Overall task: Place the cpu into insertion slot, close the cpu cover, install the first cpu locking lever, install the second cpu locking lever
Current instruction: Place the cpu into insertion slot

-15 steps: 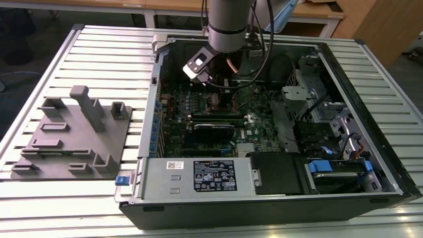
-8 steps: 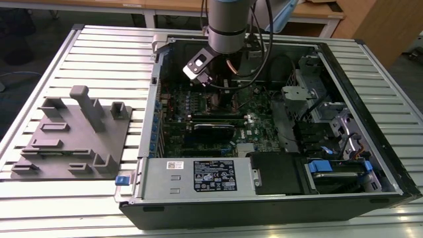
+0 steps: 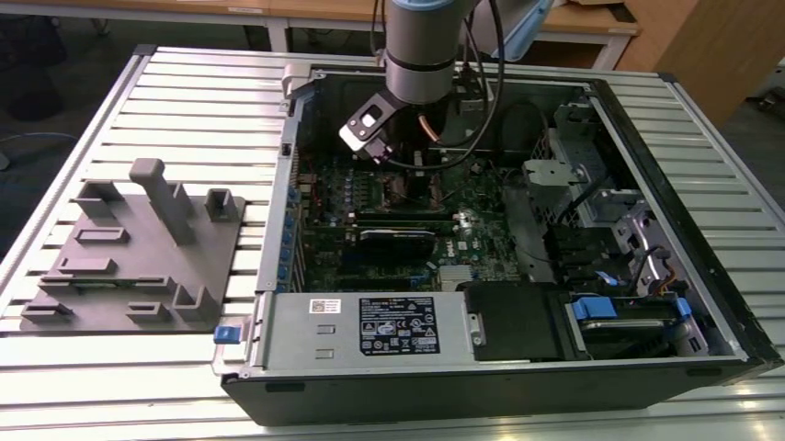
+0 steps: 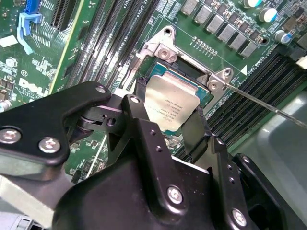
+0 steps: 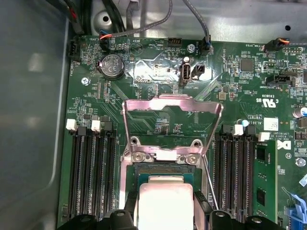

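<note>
The cpu (image 5: 165, 203), a pale silvery square chip, sits between my black fingers directly over the insertion slot (image 5: 163, 169). My gripper (image 5: 165, 208) is shut on the cpu (image 4: 175, 103), one finger on each of two opposite edges, as both wrist views show. The cpu cover (image 5: 172, 101), a thin silvery frame, stands swung up and open behind the slot. A thin wire locking lever (image 4: 268, 108) juts out unlatched beside the socket. In the exterior view my arm (image 3: 417, 55) reaches down into the open computer case (image 3: 687, 358) over the motherboard (image 3: 368, 202).
Black memory slots (image 5: 91, 172) flank the socket on both sides. Cables (image 3: 491, 119) hang near my wrist inside the case. A grey fixture plate (image 3: 135, 266) with upright posts lies on the slatted table at the exterior view's left. Drive bays (image 3: 626, 322) fill the case's right.
</note>
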### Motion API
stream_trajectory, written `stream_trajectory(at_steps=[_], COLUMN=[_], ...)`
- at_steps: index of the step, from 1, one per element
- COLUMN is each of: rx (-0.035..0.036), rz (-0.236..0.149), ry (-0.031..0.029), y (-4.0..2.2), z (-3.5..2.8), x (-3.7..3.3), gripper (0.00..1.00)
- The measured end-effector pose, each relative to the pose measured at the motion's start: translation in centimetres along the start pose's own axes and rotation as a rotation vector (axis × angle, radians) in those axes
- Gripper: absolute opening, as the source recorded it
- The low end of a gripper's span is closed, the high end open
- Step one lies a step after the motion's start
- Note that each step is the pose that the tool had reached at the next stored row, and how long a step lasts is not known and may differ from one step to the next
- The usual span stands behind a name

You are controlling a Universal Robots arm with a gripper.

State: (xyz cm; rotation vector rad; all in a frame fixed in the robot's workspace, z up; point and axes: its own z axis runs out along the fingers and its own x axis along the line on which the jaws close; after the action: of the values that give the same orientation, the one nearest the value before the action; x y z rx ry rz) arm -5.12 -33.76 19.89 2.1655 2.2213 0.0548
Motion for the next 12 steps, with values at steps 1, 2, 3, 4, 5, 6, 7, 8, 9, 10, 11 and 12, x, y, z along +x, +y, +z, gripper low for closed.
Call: stream_trajectory(at_steps=[1, 2, 3, 4, 5, 6, 7, 8, 9, 10, 11, 12], rx=[0.0000, -0.0002, -0.0002, -0.0002, 0.0001, 0.0001, 0.0001, 0.0001, 0.0000, -0.0001, -0.0001, 0.0000], rz=[0.000, 0.000, 0.005, 0.013, 0.022, 0.026, 0.026, 0.026, 0.026, 0.026, 0.026, 0.026], ry=[0.0001, 0.0004, 0.0004, 0.0000, -0.0008, -0.0011, -0.0011, -0.0011, -0.0010, -0.0008, -0.0009, -0.0010], y=[0.00, 0.00, 0.00, 0.00, 0.00, 0.00, 0.00, 0.00, 0.00, 0.02, 0.05, 0.10], z=[0.00, 0.01, 0.04, 0.07, 0.07, 0.07, 0.07, 0.07, 0.09, 0.11, 0.13, 0.15], x=[0.00, 0.00, 0.00, 0.01, 0.00, 0.00, 0.00, 0.00, 0.00, 0.01, 0.01, 0.01], gripper=[0.54, 0.54, 0.54, 0.54, 0.54, 0.54, 0.54, 0.54, 0.54, 0.54, 0.54, 0.54])
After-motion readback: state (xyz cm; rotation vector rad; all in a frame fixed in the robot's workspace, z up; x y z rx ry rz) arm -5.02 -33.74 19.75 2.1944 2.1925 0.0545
